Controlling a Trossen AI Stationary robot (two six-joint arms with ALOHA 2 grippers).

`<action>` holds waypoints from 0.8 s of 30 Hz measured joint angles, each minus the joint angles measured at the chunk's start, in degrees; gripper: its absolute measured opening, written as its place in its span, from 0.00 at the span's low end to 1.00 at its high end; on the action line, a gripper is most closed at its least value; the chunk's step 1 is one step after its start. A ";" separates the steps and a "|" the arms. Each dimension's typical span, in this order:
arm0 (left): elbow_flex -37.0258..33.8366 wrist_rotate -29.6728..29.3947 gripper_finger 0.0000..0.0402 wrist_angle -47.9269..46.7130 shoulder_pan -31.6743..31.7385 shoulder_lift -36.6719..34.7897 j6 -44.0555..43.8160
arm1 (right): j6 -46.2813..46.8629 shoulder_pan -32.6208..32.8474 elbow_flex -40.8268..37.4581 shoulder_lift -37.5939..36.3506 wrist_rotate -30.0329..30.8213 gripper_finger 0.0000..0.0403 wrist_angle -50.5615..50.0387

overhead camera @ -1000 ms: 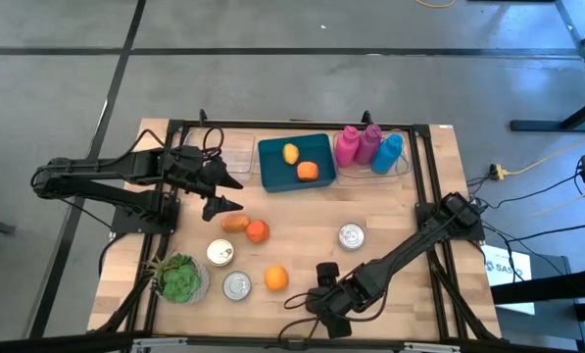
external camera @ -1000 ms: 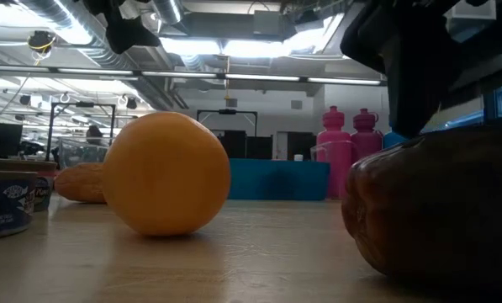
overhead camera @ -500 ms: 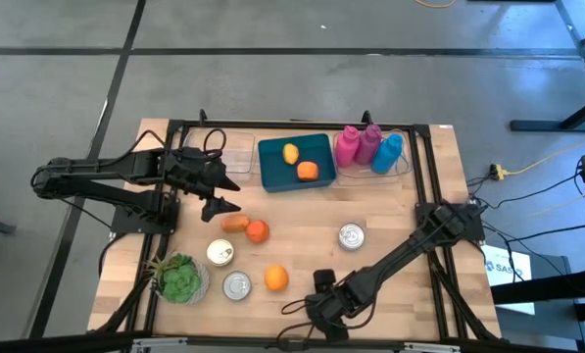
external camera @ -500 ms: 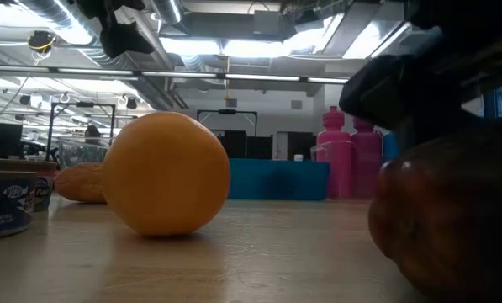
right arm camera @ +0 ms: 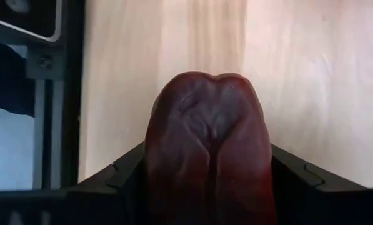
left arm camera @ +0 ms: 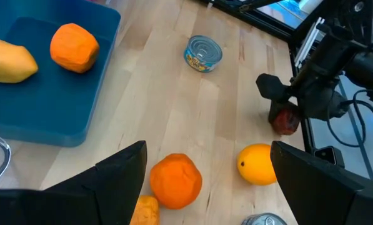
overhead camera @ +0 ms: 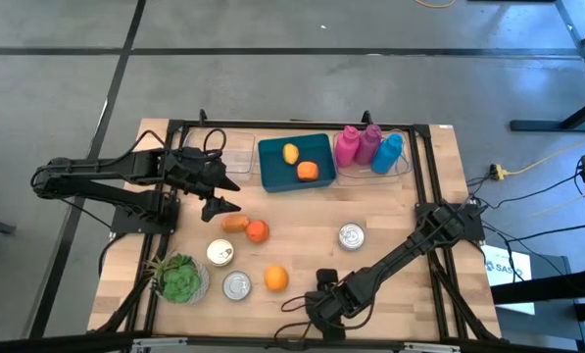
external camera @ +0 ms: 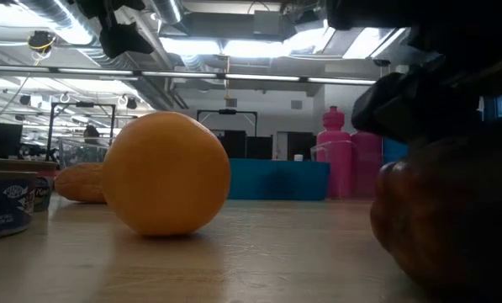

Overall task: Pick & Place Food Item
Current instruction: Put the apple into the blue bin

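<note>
A dark red, wrinkled food item lies on the wooden table near its near edge, seen also in the low view and the left wrist view. My right gripper stands over it with a finger on each side. My left gripper hovers open and empty over the table's left part. A blue bin at the far edge holds a yellow piece and an orange piece. An orange sits just left of the red item. My right gripper has the dark red item between its two fingers, which lie against its two opposite sides. The fingers come from above, pointing steeply down. The item's underside rests on the table.
Three cans, a potted plant, a reddish-orange fruit and a brown piece stand about the table. Pink and blue bottles stand at the far right. The black frame rail runs close beside the red item.
My right gripper has come down over the dark red item, its fingers now low on either side of it. The item has shifted a little toward the table's right. My left gripper has kept still.
</note>
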 joint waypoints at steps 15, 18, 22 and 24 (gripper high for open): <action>0.00 0.07 0.82 0.01 0.00 0.02 0.23 | 12.34 -2.07 -0.15 -10.78 12.73 0.57 -14.52; 0.00 0.07 0.82 0.04 0.00 0.02 0.22 | 14.03 -3.94 -0.15 -14.42 16.28 0.57 -17.00; 0.00 0.02 0.82 0.37 0.00 0.02 0.20 | 15.56 -7.39 -0.11 -19.40 20.50 0.57 -18.83; 0.00 0.00 0.82 0.85 0.00 0.02 -0.26 | 16.32 -9.59 -0.11 -21.73 21.78 0.57 -18.92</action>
